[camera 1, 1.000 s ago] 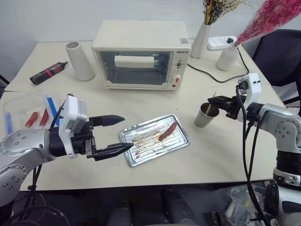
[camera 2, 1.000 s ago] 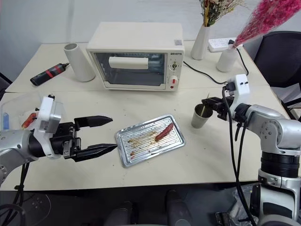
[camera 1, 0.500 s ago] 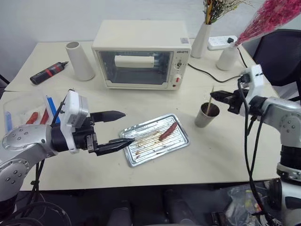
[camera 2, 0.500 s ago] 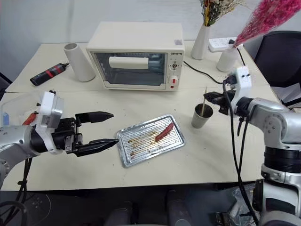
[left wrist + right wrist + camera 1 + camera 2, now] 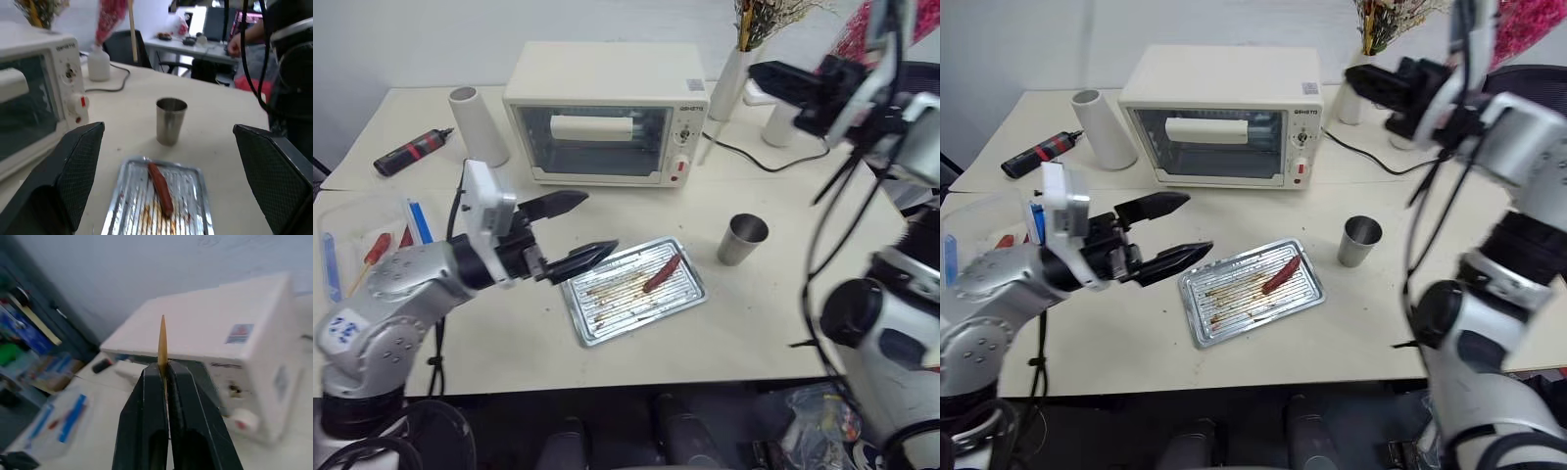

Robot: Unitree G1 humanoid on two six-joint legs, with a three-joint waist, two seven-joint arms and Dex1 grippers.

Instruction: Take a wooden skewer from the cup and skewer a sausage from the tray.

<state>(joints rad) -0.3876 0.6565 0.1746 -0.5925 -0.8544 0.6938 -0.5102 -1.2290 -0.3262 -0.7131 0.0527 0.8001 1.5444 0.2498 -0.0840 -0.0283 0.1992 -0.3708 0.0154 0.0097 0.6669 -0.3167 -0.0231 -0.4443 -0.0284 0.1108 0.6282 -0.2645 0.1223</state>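
Between the right gripper's (image 5: 165,369) closed fingers sits the wooden skewer (image 5: 162,340), clamped near one end, its point poking just past the tips. Light, thin and stiff, it could snap if levered sideways. Ahead of the left gripper (image 5: 576,233), jaws wide apart, the glossy, probably slippery sausage (image 5: 663,273) lies on the tray (image 5: 690,294), with the cup (image 5: 741,240) beyond.

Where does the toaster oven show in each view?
Left eye: toaster oven at the table's back, centre.
Right eye: likewise, behind the tray.
Left wrist: near the cup.
Right wrist: behind the wooden skewer.
Shared landmark: its red knob.
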